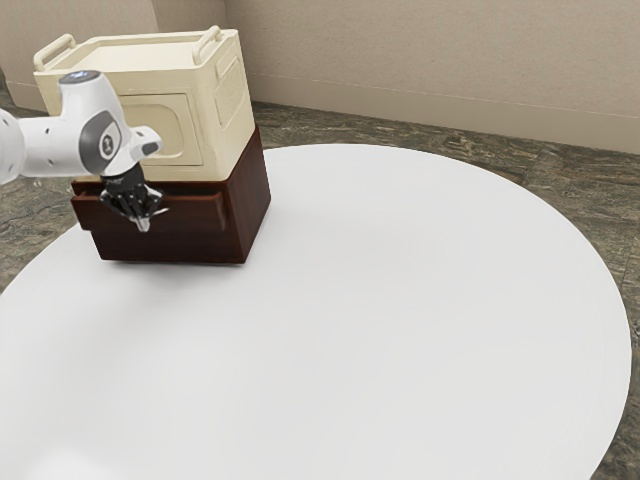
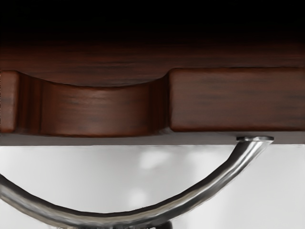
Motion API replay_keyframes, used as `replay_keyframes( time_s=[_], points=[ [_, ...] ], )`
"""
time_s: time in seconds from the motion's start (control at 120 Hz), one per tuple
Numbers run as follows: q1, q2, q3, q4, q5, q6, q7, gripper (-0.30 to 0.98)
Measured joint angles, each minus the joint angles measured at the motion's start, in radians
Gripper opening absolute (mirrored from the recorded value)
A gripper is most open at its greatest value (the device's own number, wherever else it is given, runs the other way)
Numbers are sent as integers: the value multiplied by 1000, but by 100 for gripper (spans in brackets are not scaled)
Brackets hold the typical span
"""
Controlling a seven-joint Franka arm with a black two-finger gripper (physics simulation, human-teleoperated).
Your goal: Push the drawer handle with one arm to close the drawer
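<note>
Silvery handle (image 2: 202,190) is curving near the gripper (image 1: 143,222), whose opening and hold I cannot tell; wrist view is showing its arc, exterior view the cream box (image 1: 160,130).

Beyond the hand (image 1: 143,222), a beige wall (image 1: 450,80) is edged by streaked dark floor (image 1: 560,178); below, a round white table (image 1: 380,330) is seen.

- My arm (image 1: 60,148) is cut off at the exterior view's left.
- My gripper (image 1: 143,224) partly hides the handle (image 2: 209,187) there; the wrist view crops one end.
- The table's (image 1: 350,350) near side is cut off.
</note>
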State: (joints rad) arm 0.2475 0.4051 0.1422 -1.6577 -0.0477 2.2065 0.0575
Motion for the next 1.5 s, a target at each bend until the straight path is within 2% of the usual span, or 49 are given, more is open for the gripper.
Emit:
replay_keyframes(
  time_s=[0.142, 0.567, 1.133, 1.417, 1.5],
  points=[
    [37, 19, -43, 50, 0, -14, 5, -10],
    [43, 65, -49, 109, -1, -33, 14, -11],
    [47, 74, -51, 104, -4, 48, 33, -8],
    [48, 74, -54, 98, -10, 80, 37, -11],
    [50, 7, -48, 55, -46, 31, 44, 6]
  ],
)
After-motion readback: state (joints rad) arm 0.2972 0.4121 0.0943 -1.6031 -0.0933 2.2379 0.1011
